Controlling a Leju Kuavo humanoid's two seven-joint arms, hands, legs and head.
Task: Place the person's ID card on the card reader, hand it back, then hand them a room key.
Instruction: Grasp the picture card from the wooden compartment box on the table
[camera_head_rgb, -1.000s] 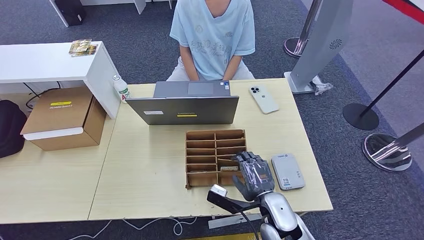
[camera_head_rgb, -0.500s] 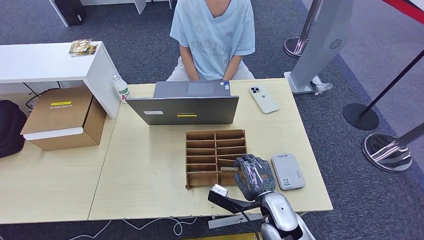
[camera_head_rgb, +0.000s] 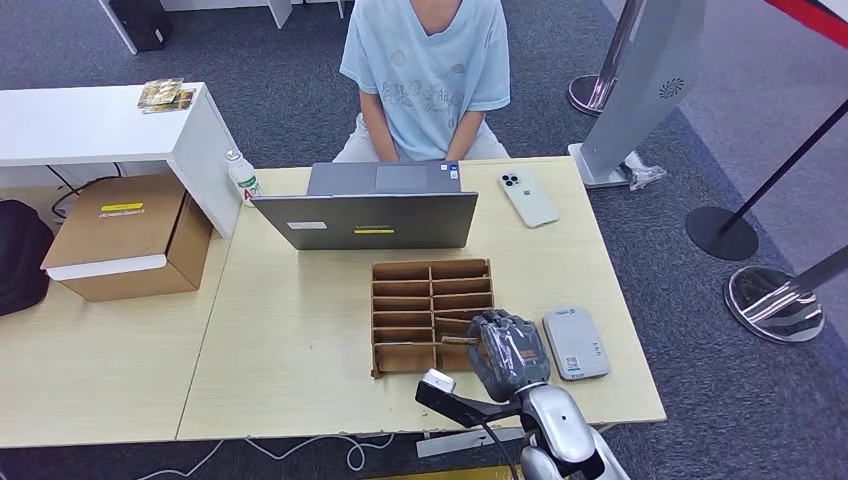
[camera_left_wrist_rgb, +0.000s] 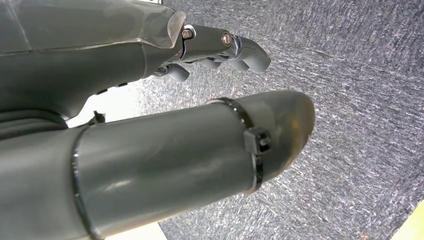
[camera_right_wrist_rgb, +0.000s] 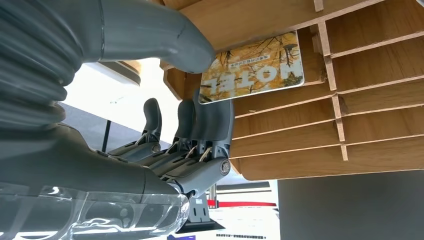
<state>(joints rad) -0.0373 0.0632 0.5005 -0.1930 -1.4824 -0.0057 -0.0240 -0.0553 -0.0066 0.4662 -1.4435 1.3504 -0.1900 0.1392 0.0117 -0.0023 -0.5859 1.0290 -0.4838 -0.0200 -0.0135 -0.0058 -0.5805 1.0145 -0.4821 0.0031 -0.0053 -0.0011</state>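
My right hand (camera_head_rgb: 508, 350) reaches into the near right corner of the wooden card organizer (camera_head_rgb: 432, 270) on the table. In the right wrist view the thumb (camera_right_wrist_rgb: 165, 35) and the fingers (camera_right_wrist_rgb: 215, 120) pinch one end of a room key card (camera_right_wrist_rgb: 252, 67) printed with autumn leaves and the word HOTEL; the card still lies partly inside a slot. Its edge pokes out beside the hand (camera_head_rgb: 456, 340) in the head view. The grey card reader (camera_head_rgb: 575, 343) lies just right of the hand. The person (camera_head_rgb: 425, 70) sits behind the laptop. My left hand (camera_left_wrist_rgb: 220, 47) hangs over carpet, holding nothing.
An open laptop (camera_head_rgb: 365, 220) stands at the far side of the table, with a white phone (camera_head_rgb: 527, 198) to its right and a bottle (camera_head_rgb: 241, 176) to its left. A cardboard box (camera_head_rgb: 130, 235) sits on the left table. Stanchion bases (camera_head_rgb: 775, 300) stand on the right floor.
My right hand has closed a little at the organizer's near right slots, with the card's edge shifting slightly with it. The person and table items stay put.
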